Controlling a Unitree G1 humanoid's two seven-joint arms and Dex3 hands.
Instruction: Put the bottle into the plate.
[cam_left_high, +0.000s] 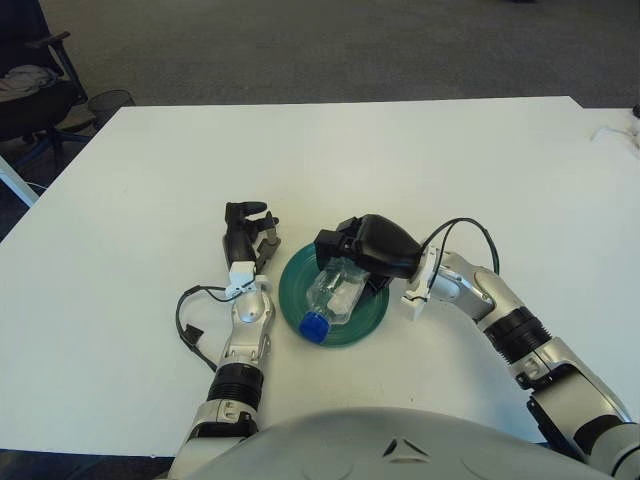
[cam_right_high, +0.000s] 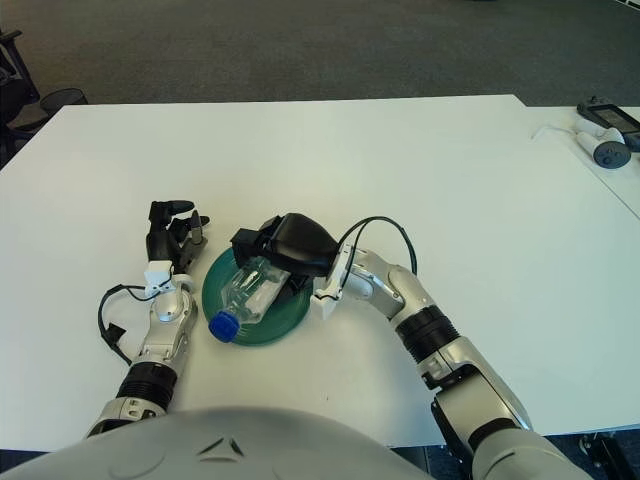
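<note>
Bottle (cam_left_high: 330, 298) lying tilted across the green plate (cam_left_high: 368, 318), blue cap (cam_left_high: 313, 326) nearest the robot at the plate's near rim, base under the right hand (cam_left_high: 362, 250), whose fingers wrap the far end. The step in hand appears to be the release: best done by lowering until the body lies flat on the plate, then spreading the fingers slowly and lifting straight up, since a round bottle may roll towards the rim. Left hand (cam_left_high: 245, 228) idle just left of the plate, fingers curled, holding nothing, on the white table (cam_left_high: 420, 160)
</note>
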